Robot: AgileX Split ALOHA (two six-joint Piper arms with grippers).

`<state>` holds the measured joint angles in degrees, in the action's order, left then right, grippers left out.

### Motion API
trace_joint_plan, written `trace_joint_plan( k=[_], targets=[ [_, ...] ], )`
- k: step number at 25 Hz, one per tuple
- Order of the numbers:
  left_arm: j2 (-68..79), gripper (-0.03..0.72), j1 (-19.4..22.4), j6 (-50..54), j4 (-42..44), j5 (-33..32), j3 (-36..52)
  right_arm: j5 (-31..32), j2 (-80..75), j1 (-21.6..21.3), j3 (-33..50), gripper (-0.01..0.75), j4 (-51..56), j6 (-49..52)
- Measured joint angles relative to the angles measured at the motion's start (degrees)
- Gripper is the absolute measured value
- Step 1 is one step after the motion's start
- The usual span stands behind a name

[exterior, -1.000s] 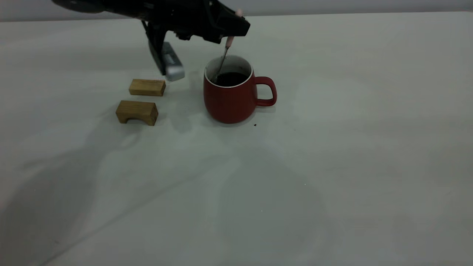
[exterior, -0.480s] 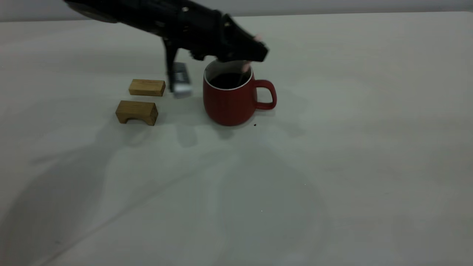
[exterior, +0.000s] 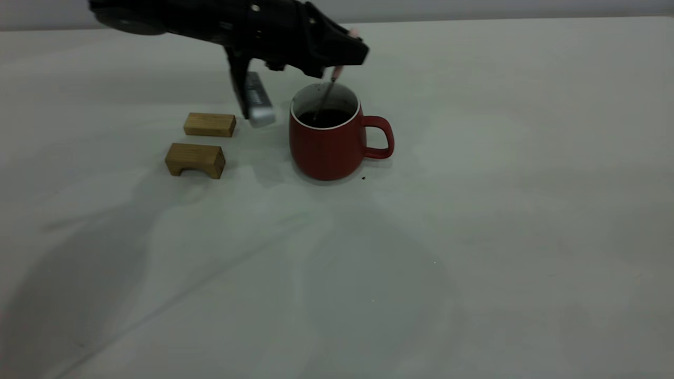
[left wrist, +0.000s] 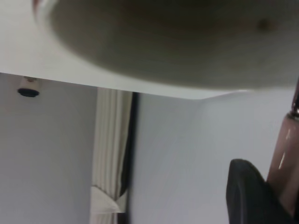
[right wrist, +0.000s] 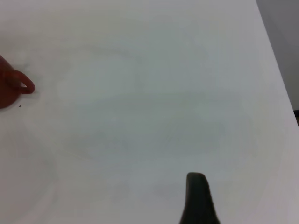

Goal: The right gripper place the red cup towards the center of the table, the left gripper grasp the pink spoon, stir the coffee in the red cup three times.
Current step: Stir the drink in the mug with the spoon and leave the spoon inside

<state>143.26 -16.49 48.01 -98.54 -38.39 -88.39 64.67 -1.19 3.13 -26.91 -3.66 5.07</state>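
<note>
1. Presently, the squat dark red matte cup [exterior: 326, 143] with a white inside and a loop handle is seen standing upright on the plain off-white table [exterior: 474, 237], its handle turned towards the exterior view's right.
2. Dark, nearly black coffee [exterior: 327, 118] is seen inside the cup, below the thin white rim.
3. The black left gripper [exterior: 345, 52] is held just above the cup's rim, and its fingers are closed on the pale pink handle of the slim pink spoon [exterior: 333, 76].
4. The spoon's grey metal neck is slanted down into the cup, and its bowl is sunk in the coffee.
5. A silver-grey block [exterior: 258, 102] hangs from the left arm beside the cup, on the side away from the handle.
6. Two small wooden blocks [exterior: 202, 142] are set on the table farther out on that same side, apart from the cup.
7. The right gripper [right wrist: 198, 198] is shown only as one black finger in its wrist view, well apart from the cup on the handle side; its opening cannot be told.
</note>
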Motion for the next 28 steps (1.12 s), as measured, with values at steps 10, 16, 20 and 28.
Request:
trace_joint_plan(
  k=[10, 16, 20, 28],
  targets=[
    [0.0, 0.153, -0.7, 1.4, 4.4, -7.4, -0.1, 0.0, 0.0, 0.0, 0.0, 0.582, 0.0, 0.0],
    [0.0, 0.153, 3.1, 15.5, 15.7, -12.7, -0.3, 0.0, 0.0, 0.0, 0.0, 0.582, 0.0, 0.0],
    [0.0, 0.153, 5.2, 17.4, 16.9, -11.8, -0.4, 0.0, 0.0, 0.0, 0.0, 0.582, 0.0, 0.0],
    [0.0, 0.153, 5.1, 17.6, 11.8, -6.4, -0.5, 0.0, 0.0, 0.0, 0.0, 0.582, 0.0, 0.0]
  ],
)
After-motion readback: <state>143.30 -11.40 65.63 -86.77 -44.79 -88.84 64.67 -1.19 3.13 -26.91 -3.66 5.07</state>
